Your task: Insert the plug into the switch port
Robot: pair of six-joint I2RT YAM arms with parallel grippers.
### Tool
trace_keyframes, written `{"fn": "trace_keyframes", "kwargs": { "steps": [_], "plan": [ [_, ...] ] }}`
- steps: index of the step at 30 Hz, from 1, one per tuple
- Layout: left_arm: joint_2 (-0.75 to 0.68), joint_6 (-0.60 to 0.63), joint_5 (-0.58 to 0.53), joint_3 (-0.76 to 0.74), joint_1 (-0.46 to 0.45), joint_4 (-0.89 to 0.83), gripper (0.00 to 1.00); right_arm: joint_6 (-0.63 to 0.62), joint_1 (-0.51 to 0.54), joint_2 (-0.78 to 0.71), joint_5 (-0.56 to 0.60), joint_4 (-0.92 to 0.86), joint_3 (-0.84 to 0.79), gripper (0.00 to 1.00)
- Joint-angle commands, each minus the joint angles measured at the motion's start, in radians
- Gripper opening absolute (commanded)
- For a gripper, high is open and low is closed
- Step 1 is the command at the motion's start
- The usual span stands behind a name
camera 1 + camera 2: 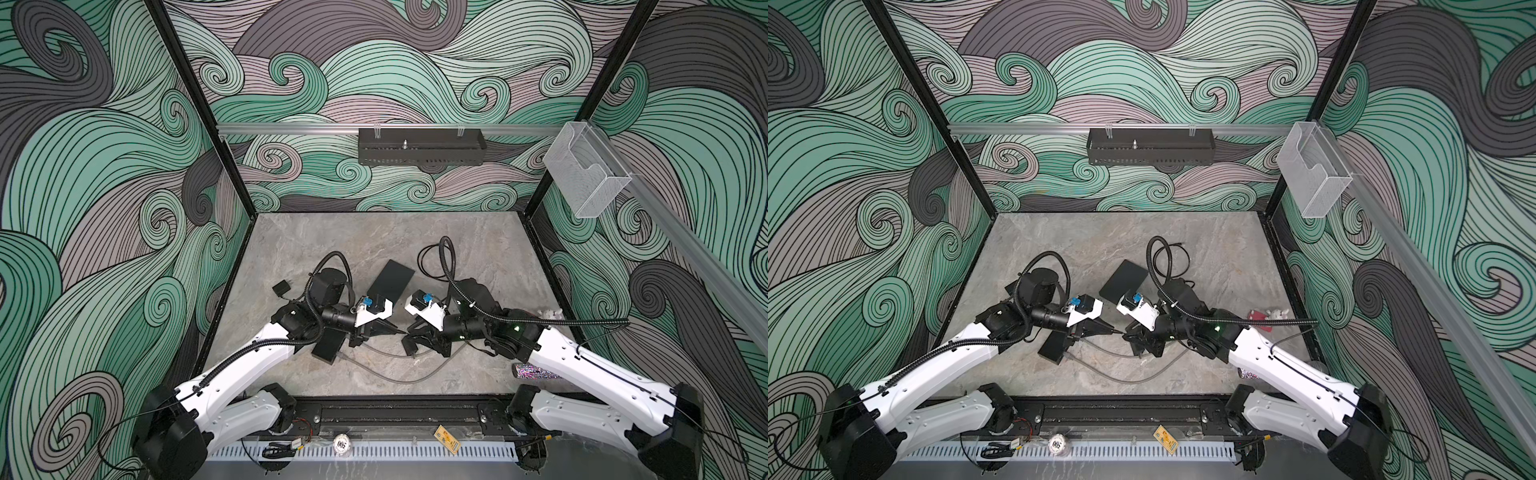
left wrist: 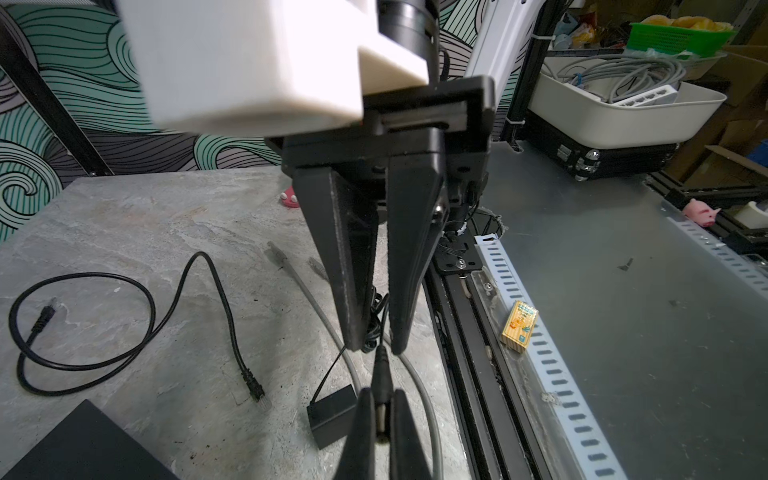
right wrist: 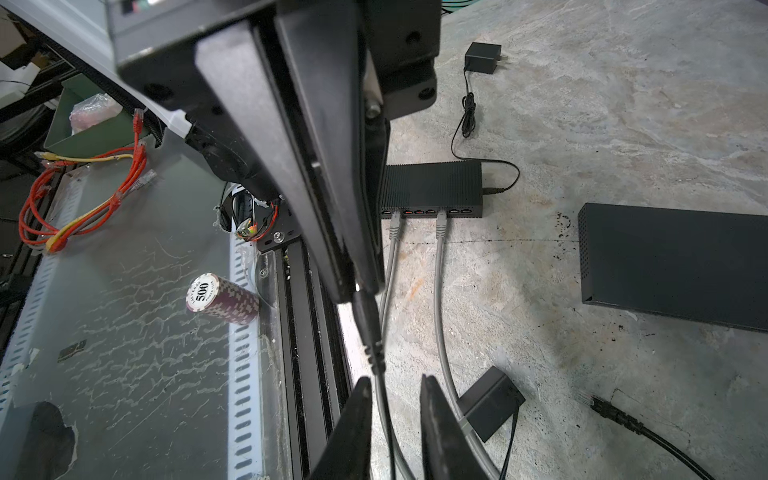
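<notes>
backdrop: green and grey wave-patterned walls around a grey stone-look counter (image 1: pixel 374 237)
network switch (image 3: pixel 432 187): small and black; lying on the counter under the left arm in both top views; two grey Ethernet cables (image 3: pixel 437 270) sit in its front ports
left tool (image 2: pixel 380 432): closed on the barrel plug (image 2: pixel 380 390); plug held above the counter, clear of the network switch
flat black box (image 1: pixel 390 278): on the counter behind the two tools, mid-scene
right tool (image 3: pixel 395 380): tip to tip with the left tool; jaws apart, the plug's thin black cord in the gap
</notes>
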Motion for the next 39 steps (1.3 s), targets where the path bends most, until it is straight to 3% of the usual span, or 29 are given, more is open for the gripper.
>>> {"fn": "trace_keyframes", "kwargs": {
  "steps": [1,9,13,39],
  "plan": [
    [0.026,0.036,0.054,0.059,-0.013,-0.064,0.02,-0.036,0.008,0.007,-0.026,-0.064,0.056,0.28],
    [0.035,0.066,0.059,0.075,-0.023,-0.111,0.02,-0.046,0.009,0.048,0.043,-0.287,0.156,0.33],
    [0.03,0.069,0.058,0.076,-0.025,-0.118,0.02,-0.057,0.009,0.088,-0.015,-0.34,0.189,0.32],
    [0.037,0.074,0.064,0.083,-0.044,-0.136,0.02,-0.044,0.029,0.158,-0.138,-0.271,0.229,0.19]
  ]
}}
